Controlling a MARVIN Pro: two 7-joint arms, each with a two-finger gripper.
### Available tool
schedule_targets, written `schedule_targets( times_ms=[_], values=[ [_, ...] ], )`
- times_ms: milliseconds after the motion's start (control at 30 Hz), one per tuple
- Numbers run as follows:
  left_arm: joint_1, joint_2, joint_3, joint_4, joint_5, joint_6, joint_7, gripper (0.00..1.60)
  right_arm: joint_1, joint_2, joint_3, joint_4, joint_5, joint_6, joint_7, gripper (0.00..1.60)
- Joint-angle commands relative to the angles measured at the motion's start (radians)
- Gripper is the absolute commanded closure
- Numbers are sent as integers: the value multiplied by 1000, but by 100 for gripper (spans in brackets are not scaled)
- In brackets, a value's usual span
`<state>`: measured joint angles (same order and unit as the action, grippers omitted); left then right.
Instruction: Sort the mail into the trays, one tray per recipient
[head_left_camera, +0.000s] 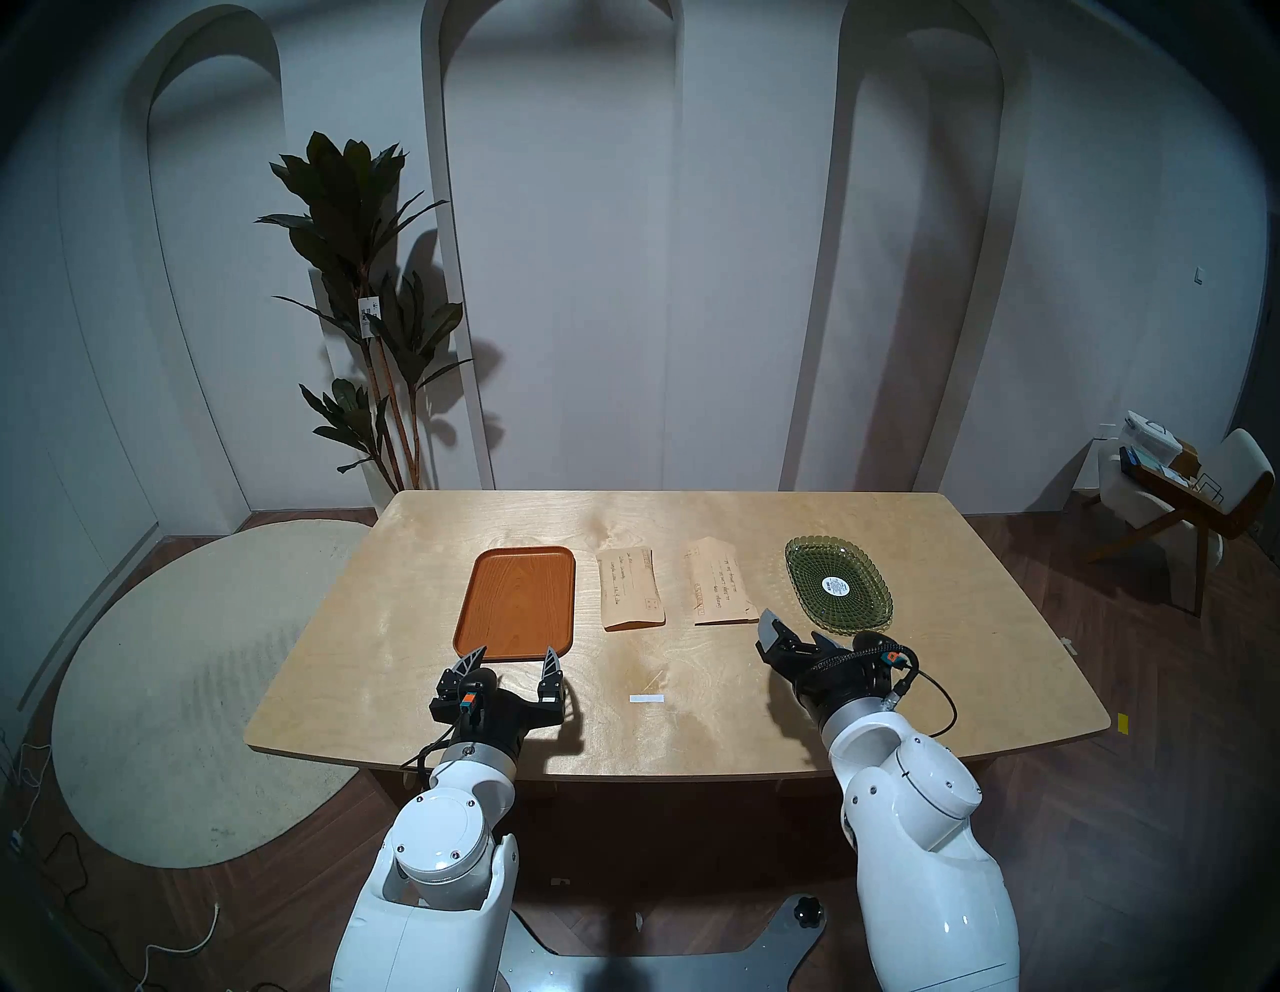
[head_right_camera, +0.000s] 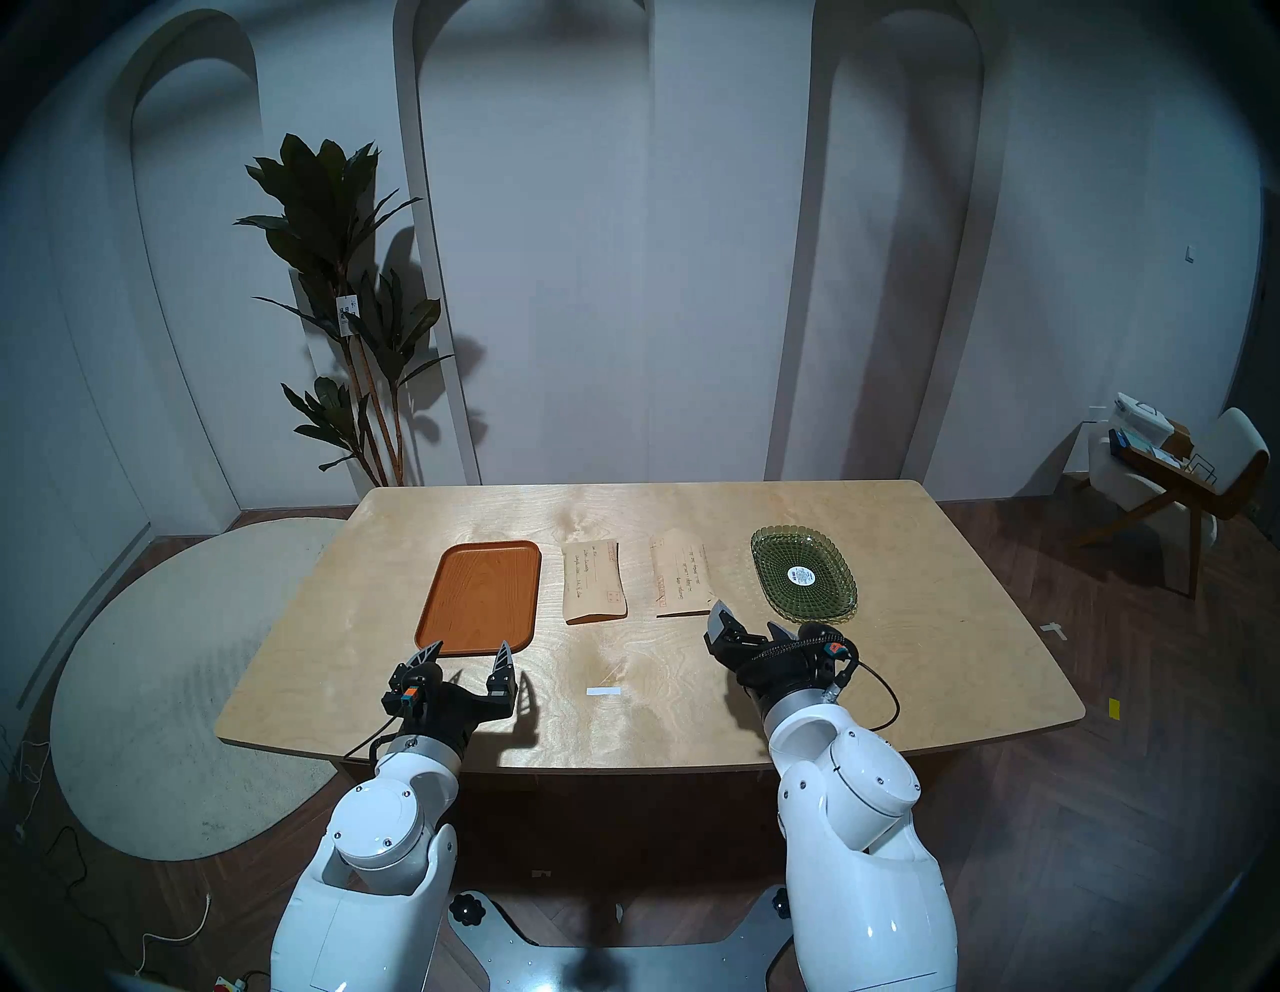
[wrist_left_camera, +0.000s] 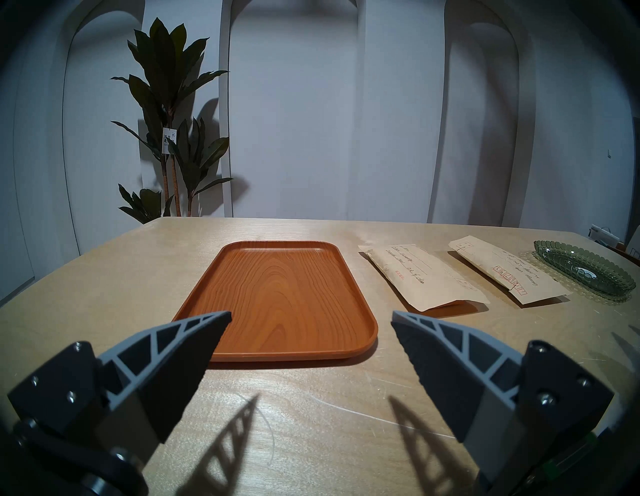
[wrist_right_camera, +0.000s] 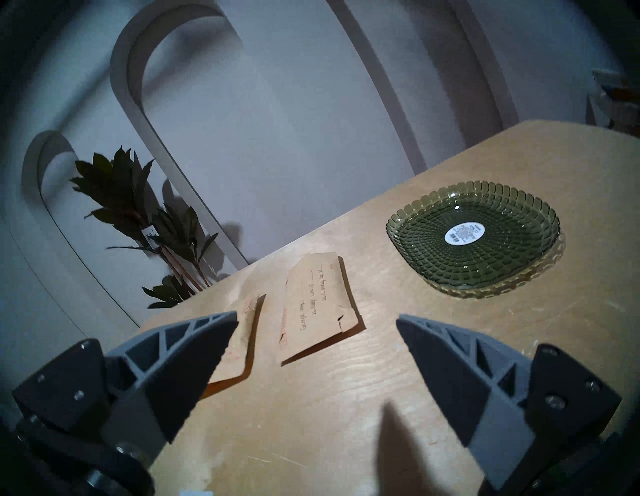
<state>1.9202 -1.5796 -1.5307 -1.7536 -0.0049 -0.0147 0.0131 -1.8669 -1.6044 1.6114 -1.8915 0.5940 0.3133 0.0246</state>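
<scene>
Two tan envelopes lie flat mid-table: a plain one (head_left_camera: 630, 589) (wrist_left_camera: 422, 277) and, to its right, one with a pointed flap (head_left_camera: 717, 585) (wrist_right_camera: 318, 308). The orange-brown wooden tray (head_left_camera: 516, 603) (wrist_left_camera: 284, 294) sits to their left and holds nothing. The green scalloped glass dish (head_left_camera: 807, 561) (wrist_right_camera: 433, 242) sits to their right, bare but for a white sticker. My left gripper (head_left_camera: 514, 654) (wrist_left_camera: 311, 317) hovers open at the wooden tray's near edge. My right gripper (head_left_camera: 793, 634) (wrist_right_camera: 317, 318) stands open just short of the flap envelope's near right corner, holding nothing.
A small white strip (head_left_camera: 646, 698) lies near the front edge of the light wooden table (head_left_camera: 970, 658), between my arms. A tall potted plant (head_left_camera: 367, 312) stands behind the table's far left corner. A chair (head_left_camera: 1191, 485) with clutter stands at the far right.
</scene>
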Motion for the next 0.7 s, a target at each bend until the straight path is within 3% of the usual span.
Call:
schedule_targets(
  times_ms=[0,233,667],
  values=[
    [-4,0,0,-19,0,-4,0,0,55,-18,36,-17,187,123,-53,0],
    [-4,0,0,-20,0,-3,0,0,93,-18,64,29,316,189,-121,0],
    [-4,0,0,-20,0,-3,0,0,165,-8,53,116,397,209,-166,0]
  ],
)
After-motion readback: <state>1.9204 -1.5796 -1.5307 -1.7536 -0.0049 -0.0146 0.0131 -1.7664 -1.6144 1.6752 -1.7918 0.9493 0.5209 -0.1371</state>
